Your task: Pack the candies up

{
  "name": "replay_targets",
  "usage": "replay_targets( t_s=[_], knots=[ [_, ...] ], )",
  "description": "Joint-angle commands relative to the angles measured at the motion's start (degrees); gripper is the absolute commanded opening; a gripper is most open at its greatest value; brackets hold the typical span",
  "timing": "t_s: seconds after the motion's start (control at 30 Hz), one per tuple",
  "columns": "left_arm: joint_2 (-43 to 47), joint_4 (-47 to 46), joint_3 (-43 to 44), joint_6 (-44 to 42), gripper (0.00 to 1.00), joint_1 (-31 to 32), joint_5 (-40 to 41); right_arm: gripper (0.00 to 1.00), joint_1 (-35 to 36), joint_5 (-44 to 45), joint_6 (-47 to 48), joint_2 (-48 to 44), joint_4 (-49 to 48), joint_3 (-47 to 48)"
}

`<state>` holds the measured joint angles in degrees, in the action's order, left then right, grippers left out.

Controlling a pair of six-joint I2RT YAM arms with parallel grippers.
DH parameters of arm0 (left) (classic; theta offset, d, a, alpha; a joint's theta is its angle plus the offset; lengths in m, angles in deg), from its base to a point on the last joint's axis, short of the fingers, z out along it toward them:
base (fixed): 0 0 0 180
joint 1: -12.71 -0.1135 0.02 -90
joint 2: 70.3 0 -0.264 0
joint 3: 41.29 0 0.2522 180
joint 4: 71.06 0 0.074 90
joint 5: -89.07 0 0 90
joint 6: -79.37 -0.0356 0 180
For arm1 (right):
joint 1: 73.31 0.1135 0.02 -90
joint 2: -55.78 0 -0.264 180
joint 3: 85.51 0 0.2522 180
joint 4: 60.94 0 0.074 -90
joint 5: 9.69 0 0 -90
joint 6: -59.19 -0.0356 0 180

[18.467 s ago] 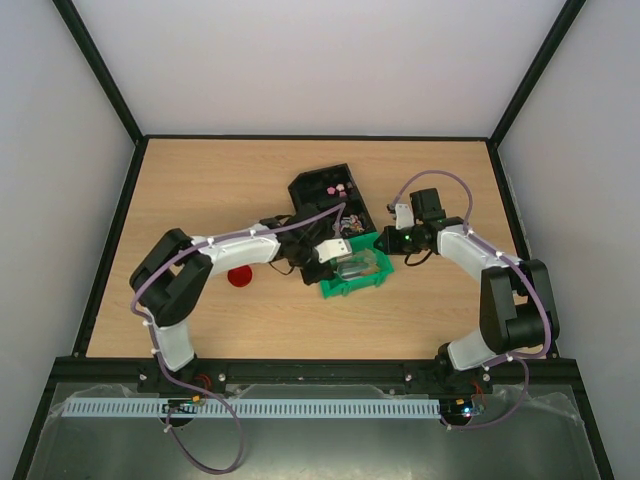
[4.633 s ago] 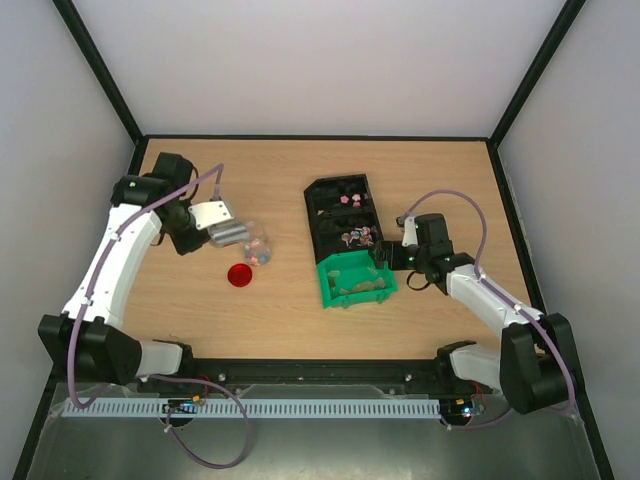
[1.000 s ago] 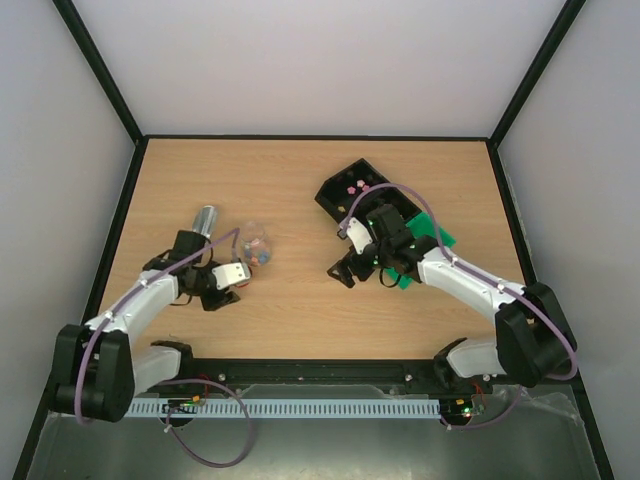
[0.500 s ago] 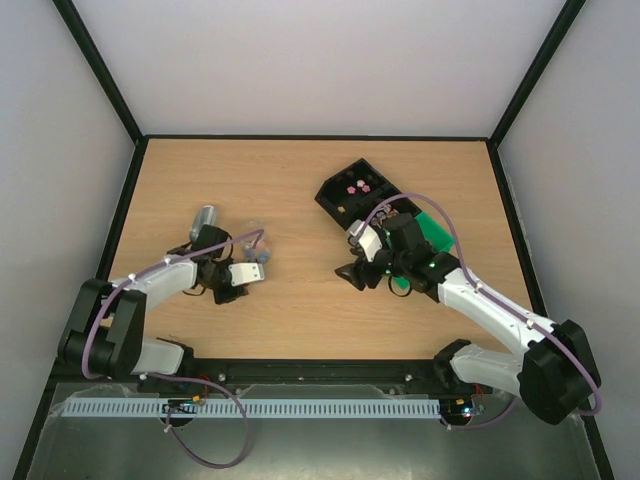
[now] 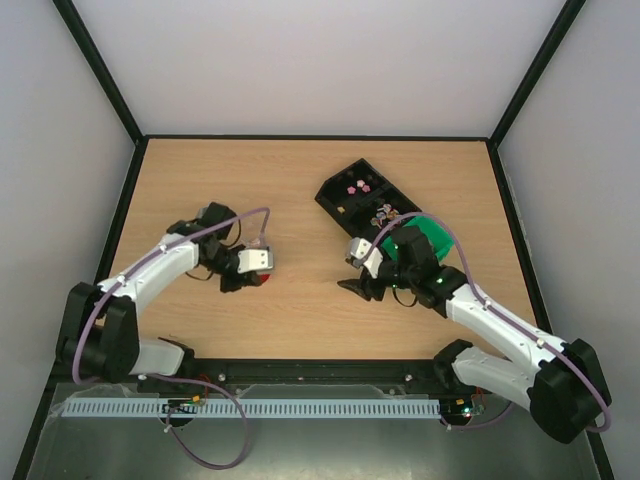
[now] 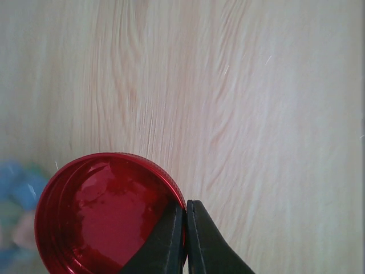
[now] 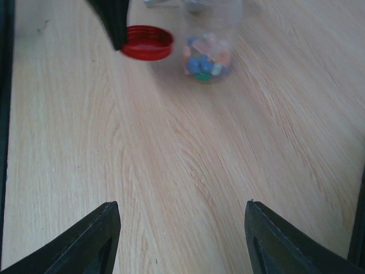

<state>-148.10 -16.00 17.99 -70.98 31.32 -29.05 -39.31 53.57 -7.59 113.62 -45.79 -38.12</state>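
A clear jar on the left half of the wooden table holds a small heap of pastel pink, blue and white candies. Its top is cut off in the right wrist view, and from above the left wrist covers it. Toward the back, just right of centre, a black compartmented tray holds more pink and mixed-colour sweets. The green plastic bin beside it lies mostly under the right arm, its contents hidden. The left arm bends inward, and the left gripper pinches the rim of the round red lid held up beside the jar. The right gripper hangs low, pointing left, jaws spread on nothing.
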Motion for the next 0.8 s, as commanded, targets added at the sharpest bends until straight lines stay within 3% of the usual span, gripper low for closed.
replay_targets(
  t_s=[0.0,0.2,0.47,0.77],
  knots=[
    [-1.6,16.6,10.5,-2.4,0.02,3.1,-16.7,0.60,2.8,-4.0,9.7,-1.2,-8.1,-2.0],
    [-6.3,25.1,20.1,-0.1,0.02,10.9,-22.3,0.58,8.5,-3.2,19.1,1.9,-12.6,1.2],
    [-8.5,27.7,23.6,0.7,0.02,12.9,-23.8,0.56,13.6,-2.6,31.4,5.2,-7.4,3.5],
    [-11.9,31.3,27.1,0.2,0.02,13.9,-25.4,0.54,17.1,2.6,29.4,9.2,-11.5,5.9]
  ],
)
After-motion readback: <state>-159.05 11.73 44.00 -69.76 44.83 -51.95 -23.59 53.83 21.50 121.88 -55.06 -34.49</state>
